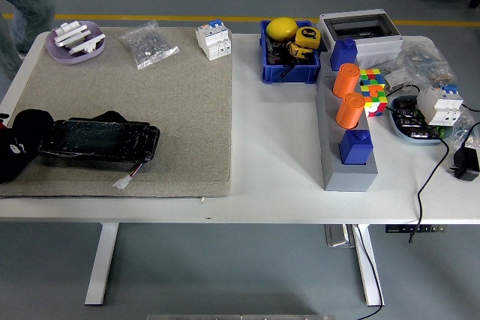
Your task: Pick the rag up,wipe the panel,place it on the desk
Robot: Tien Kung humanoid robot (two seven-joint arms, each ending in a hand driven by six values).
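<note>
Your left hand sits at the beige mat's left edge, just left of the black panel lying on it; you cannot tell its grip, nor pick out the rag.

Around the blue bin: a purple dish and a bag of screws far left, a white breaker just left, a Rubik's cube right, a grey block holder below-right.

Even, diffuse overhead light fills the scene; shadows stay soft and short. The glossy black rectangular panel catches faint sheen; focus is reasonably sharp, softening slightly toward the edges.
</note>
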